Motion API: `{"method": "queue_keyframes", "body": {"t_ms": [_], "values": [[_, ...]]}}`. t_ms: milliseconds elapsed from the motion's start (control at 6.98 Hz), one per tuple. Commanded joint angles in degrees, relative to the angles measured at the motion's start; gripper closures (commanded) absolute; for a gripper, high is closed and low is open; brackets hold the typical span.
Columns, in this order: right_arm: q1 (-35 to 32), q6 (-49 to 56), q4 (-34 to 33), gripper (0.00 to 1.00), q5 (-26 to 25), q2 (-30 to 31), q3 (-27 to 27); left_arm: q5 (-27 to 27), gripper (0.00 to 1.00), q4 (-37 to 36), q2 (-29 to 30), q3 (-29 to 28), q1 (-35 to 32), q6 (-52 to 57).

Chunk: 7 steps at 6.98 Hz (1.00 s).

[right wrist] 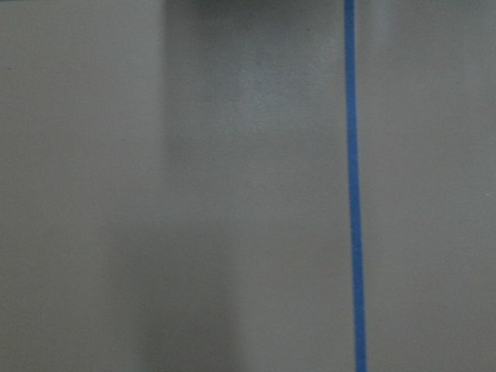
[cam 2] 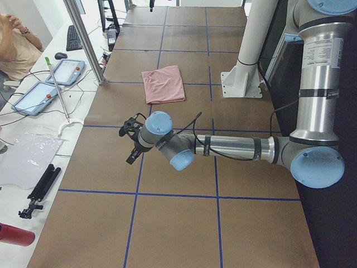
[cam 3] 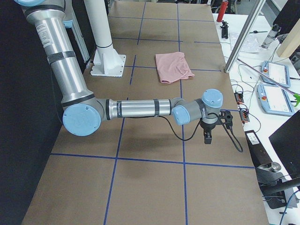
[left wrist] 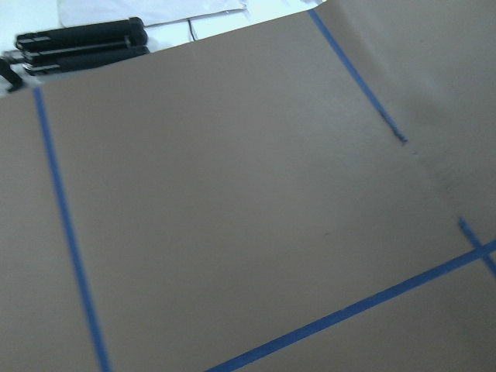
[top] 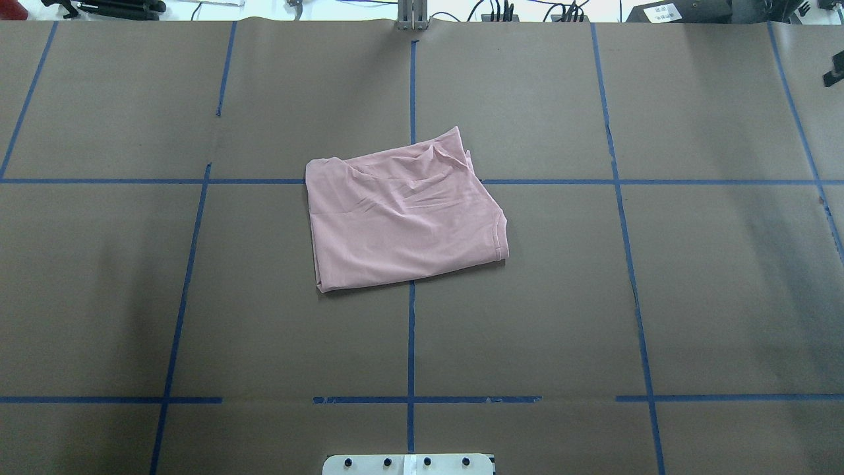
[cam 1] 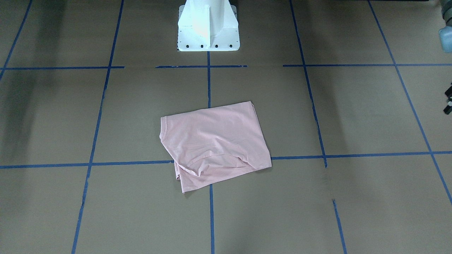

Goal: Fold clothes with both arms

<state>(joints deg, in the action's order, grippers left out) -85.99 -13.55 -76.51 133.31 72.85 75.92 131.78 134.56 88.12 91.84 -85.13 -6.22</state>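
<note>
Brown table, gridded with blue tape, bore the T-shirt at its middle, folded compact (probably finished, though edges sat uneven). Well away hung the left gripper and right gripper, jaws apart or together impossible to tell.

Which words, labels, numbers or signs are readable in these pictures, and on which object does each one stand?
Nothing can be read with certainty in any view.
Label on the left arm: printed lines, too small to read.
Label on the right arm: too small to read.
White sticker on a black box: too blurred to read.
T-shirt: no lettering shows.
</note>
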Motion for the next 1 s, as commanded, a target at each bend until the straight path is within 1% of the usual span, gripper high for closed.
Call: {"method": "queue_keyframes", "body": {"t_ms": [0,143,287,430,573,716,860], "values": [[-4.46,14.59,-18.21,0.00,3.10,7.61,14.76,3.47,0.00,-23.12,-1.02,9.95,-6.18,9.74],[-3.49,20.44,-27.29,0.00,2.32,14.27,24.01,3.31,0.00,-35.82,-1.45,9.33,-6.01,10.35],[-3.05,22.06,-27.90,0.00,1.35,18.51,27.32,3.48,0.00,-37.34,-2.07,9.06,-6.18,10.18],[-2.96,21.82,-27.73,0.00,1.43,20.30,27.26,2.96,0.00,-36.92,-4.34,8.88,-5.92,10.18],[-2.78,21.21,-27.56,0.00,1.61,20.84,27.35,1.39,0.00,-37.52,-4.71,12.19,-5.31,10.27],[-2.52,21.20,-27.64,0.00,1.61,20.84,27.35,-2.45,0.00,-39.62,-10.02,16.40,-4.52,17.14],[-2.17,21.29,-27.64,0.00,1.52,20.93,27.09,-2.14,0.00,-39.99,-12.86,16.53,-4.25,20.86]]}}
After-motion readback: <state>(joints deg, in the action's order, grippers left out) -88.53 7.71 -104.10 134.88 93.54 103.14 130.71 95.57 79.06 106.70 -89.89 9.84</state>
